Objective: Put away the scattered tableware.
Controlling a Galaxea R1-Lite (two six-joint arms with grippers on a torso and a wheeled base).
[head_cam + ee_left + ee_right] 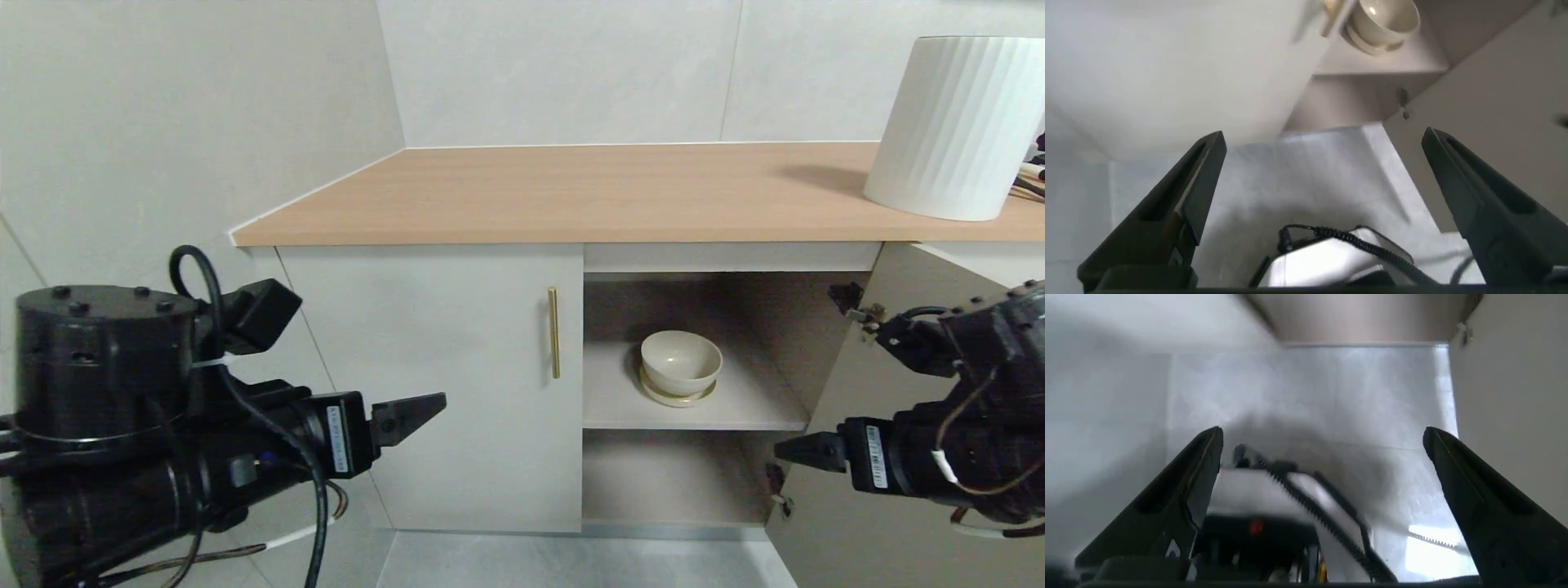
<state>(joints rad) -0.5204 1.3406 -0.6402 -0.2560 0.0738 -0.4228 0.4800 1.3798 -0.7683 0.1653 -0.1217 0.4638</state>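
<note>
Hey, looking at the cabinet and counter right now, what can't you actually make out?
Behind the closed left door, head view: the door hides any contents.
The dish under the bowl, head view: the bowl covers most of it.
The items behind the white ribbed container, head view: the container hides them and the picture's edge cuts them off.

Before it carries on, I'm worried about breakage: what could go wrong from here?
1. The bowl sits on a small plate on the upper shelf; anything pushed in beside it could knock the pair over.
2. The right gripper, open and empty, hangs close to the open cabinet door; a sideways swing could strike the door or its hinge.
</note>
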